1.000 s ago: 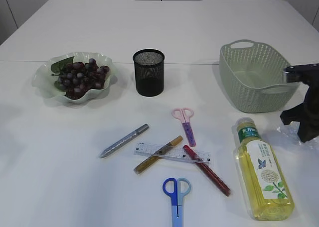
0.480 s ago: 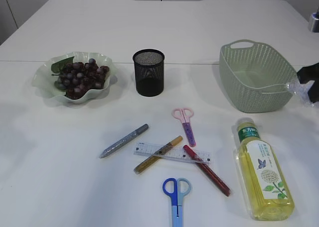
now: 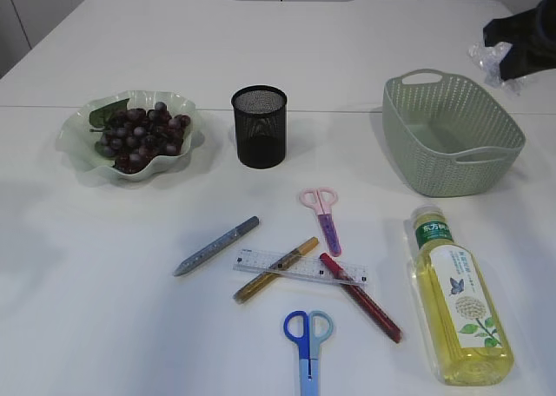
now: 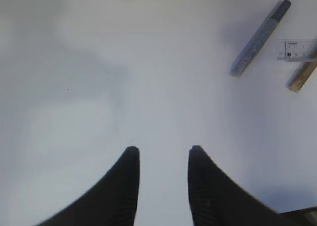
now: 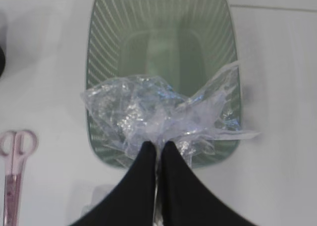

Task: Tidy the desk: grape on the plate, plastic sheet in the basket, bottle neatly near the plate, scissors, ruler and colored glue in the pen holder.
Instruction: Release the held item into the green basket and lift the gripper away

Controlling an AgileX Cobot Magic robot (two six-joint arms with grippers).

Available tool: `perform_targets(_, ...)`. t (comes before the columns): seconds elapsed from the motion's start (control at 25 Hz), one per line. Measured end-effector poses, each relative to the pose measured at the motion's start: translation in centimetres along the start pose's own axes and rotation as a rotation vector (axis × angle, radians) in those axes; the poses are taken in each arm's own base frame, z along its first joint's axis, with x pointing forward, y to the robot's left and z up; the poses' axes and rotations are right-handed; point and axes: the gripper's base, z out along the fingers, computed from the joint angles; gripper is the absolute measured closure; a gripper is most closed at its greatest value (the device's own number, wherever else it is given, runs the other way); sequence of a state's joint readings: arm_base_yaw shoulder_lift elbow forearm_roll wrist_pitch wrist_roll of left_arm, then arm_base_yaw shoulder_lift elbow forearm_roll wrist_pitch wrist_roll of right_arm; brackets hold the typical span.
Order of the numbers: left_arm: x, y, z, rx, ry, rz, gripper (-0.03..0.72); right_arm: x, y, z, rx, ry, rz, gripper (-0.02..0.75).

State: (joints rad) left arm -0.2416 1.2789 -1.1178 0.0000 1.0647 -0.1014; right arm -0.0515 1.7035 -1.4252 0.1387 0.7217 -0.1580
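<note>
Left pincer (image 4: 161,159) hangs high over bare table (image 4: 99,87), its jaws spread and holding nothing, with the silver glue pen (image 4: 260,36) ahead to its right. Farther right, the right pincer (image 5: 158,149) is pressed together on the crumpled plastic sheet (image 5: 148,109). Over the last second it has carried the sheet up from the table beside the bottle (image 3: 456,305) and now holds it high above the basket (image 3: 452,135), so the drop looks close. That arm sits raised at the upper right, pointing downward at the basket.
</note>
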Motion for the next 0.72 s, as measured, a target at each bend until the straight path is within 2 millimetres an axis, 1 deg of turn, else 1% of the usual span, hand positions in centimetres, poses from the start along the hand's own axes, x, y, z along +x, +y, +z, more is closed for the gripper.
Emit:
perform_targets(0.08, 0.1, 0.0, 0.0, 0.004, 0.012, -0.003, 0.442, -1.5, -0.1, 1.1, -0.008, -0.020, 0.009, 0.719)
perform_targets(0.12, 0.2, 0.0, 0.0, 0.003, 0.018, -0.003, 0.442, -1.9, -0.1, 2.0, -0.014, -0.017, 0.016, 0.709)
perform_targets(0.2, 0.2, 0.0, 0.0, 0.002, 0.025, -0.003, 0.442, -2.8, -0.3, 3.7, -0.024, -0.015, 0.034, 0.670)
perform_targets(0.28, 0.2, 0.0, 0.0, 0.004, 0.027, -0.003, 0.442, -3.2, -0.4, 5.5, -0.036, 0.004, 0.062, 0.591)
perform_targets(0.44, 0.3, 0.0, 0.0, 0.005, 0.028, -0.004, 0.442, -3.1, -0.3, 8.4, -0.068, 0.060, 0.111, 0.339)
perform_targets(0.52, 0.3, -0.1, 0.0, 0.009, 0.028, -0.006, 0.442, -2.9, -0.3, 8.9, -0.076, 0.079, 0.121, 0.237)
perform_targets(0.56, 0.3, -0.1, 0.0, 0.008, 0.030, -0.006, 0.442, -2.8, -0.2, 8.9, -0.081, 0.088, 0.123, 0.211)
perform_targets(0.64, 0.3, -0.1, 0.0, 0.012, 0.030, -0.008, 0.442, -2.9, -0.1, 8.6, -0.094, 0.113, 0.124, 0.181)
perform_targets(0.72, 0.3, -0.1, 0.0, 0.012, 0.030, -0.008, 0.442, -3.0, 0.2, 7.7, -0.114, 0.164, 0.123, 0.171)
